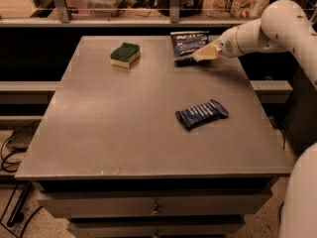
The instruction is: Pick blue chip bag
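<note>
Obs., single cam view, looking down at bench point(124, 128) from front.

- Bench: grey, matte top, roughly square. Drawer front point(156, 205) below w/ small knob at ctr.
- Blue chip bag point(185, 42): lies flat at far edge of bench, right of ctr. Glossy, puffy, white lettering along its top. Rear edge sits close to bench's back edge.
- Gripper point(198, 56): at bag's near-right corner, tip pointing left and slightly down, low over the bench top. Cream-coloured tip overlaps the bag's corner in view; contact vs. just above, not discernible. Whether gripper is released or clenched: not discernible either, the tip reads as one pale wedge.
- Arm point(262, 31): white, comes in from right side, elbow high at upper right, forearm running left toward the bag.
- Sponge point(125, 54): green top, yellow underside, far-left part of bench, well apart from bag. Untouched.
- Dark blue ribbed packet point(201, 114): long, narrow, lies at a slant right of bench ctr, nearer the cam than the bag, well apart from gripper.
- Behind bench: rail point(148, 21) w/ containers and boxes on a surface past it, details too dim to ID.
- Floor, left: cables point(11, 155) beside bench leg.
- White curved robot body part point(302, 197) at lower right corner of view.

Bag is on the bench, not lifted.
</note>
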You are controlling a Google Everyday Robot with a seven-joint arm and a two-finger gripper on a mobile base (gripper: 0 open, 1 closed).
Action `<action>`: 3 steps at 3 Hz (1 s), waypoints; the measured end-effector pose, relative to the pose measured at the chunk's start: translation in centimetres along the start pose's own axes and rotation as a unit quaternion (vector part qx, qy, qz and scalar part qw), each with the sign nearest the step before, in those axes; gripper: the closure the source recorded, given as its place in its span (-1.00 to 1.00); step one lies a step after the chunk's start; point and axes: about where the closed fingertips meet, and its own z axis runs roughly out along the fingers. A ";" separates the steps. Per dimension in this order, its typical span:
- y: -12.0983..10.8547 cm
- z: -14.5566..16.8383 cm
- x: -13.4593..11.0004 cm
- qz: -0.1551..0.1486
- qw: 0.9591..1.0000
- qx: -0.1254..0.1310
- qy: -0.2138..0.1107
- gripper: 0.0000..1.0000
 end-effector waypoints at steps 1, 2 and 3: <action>0.0 -0.7 -1.2 -0.008 1.000 -0.011 -0.019 0.47; 1.7 -3.1 -4.9 -0.072 0.997 -0.012 -0.034 0.92; 4.6 -7.8 -9.9 -0.165 0.985 -0.008 -0.052 1.00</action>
